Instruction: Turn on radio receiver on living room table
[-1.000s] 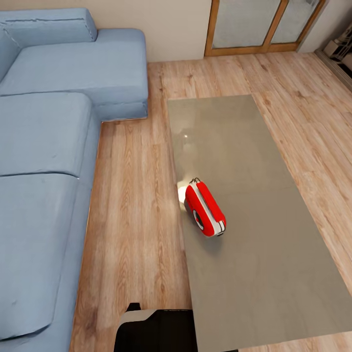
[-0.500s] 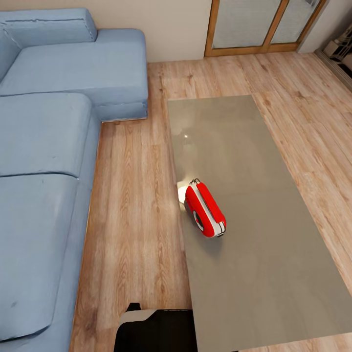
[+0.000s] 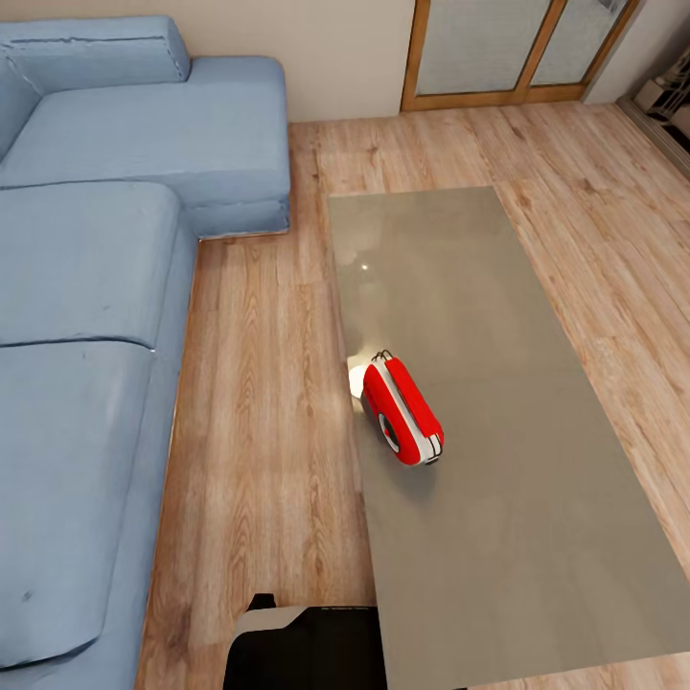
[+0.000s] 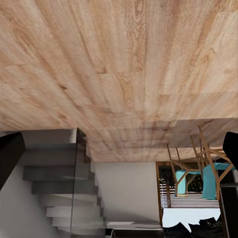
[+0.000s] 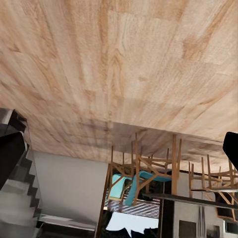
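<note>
The radio receiver (image 3: 402, 409), glossy red with a white band, lies on the long grey-beige table (image 3: 498, 537) near its left edge, about halfway along it. Its round dark dial (image 3: 388, 428) faces the sofa side and its thin handle (image 3: 382, 356) points toward the far end. In the left wrist view my left gripper (image 4: 119, 153) hangs over plank floor, its dark fingertips (image 4: 10, 153) wide apart with nothing between them. My right gripper (image 5: 119, 151) is likewise open over the floor, with its fingertips (image 5: 10, 153) at the picture's edges.
A blue sectional sofa (image 3: 86, 316) runs along the left, leaving a strip of wood floor (image 3: 259, 431) between it and the table. Wood-framed glass doors (image 3: 517, 48) stand at the back. My dark base (image 3: 307, 647) shows at the bottom. Stairs (image 4: 54, 183) and wooden chairs (image 5: 148, 173) appear beyond the grippers.
</note>
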### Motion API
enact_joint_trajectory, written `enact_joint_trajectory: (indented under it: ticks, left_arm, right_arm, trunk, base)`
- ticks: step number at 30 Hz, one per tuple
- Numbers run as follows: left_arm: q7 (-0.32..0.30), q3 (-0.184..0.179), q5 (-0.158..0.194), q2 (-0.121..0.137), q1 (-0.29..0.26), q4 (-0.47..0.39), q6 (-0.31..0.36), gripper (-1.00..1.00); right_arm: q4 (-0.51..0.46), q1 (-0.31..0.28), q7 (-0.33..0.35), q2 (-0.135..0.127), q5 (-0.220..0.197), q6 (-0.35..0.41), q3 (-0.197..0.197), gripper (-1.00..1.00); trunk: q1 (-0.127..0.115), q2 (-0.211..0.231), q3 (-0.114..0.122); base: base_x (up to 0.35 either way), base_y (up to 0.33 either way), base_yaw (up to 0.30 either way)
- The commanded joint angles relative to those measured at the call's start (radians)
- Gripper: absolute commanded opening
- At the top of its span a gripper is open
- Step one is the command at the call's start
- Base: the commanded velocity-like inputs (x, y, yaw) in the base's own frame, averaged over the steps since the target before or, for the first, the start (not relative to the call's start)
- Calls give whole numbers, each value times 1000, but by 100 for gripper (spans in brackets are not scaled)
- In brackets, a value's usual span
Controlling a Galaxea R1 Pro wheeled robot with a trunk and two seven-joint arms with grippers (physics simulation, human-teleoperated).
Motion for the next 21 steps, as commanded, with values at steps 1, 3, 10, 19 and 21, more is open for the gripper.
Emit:
enact_joint_trajectory:
  ticks: [1,3,10,19,21]
  left_arm:
    - [0,0,0,0,0,0,0,100]
    - [0,0,0,0,0,0,0,100]
    - [-4,-1,0,5,0,-11,0,100]
    - [-4,3,1,13,0,-26,-20,100]
    - [-3,3,2,14,0,-26,-20,100]
  right_arm:
    - [0,0,0,0,0,0,0,100]
    - [0,0,0,0,0,0,0,100]
    - [-3,-12,2,5,5,-5,0,100]
    - [-5,-12,-1,4,2,-18,8,100]
    - [-5,-12,-1,4,0,-18,8,100]
  trunk:
    - [0,0,0]
    - [0,0,0]
    - [0,0,0]
    - [0,0,0]
    - [0,0,0]
  base:
    - [0,0,0]
    - [0,0,0]
    - [0,0,0]
    - [0,0,0]
    - [0,0,0]
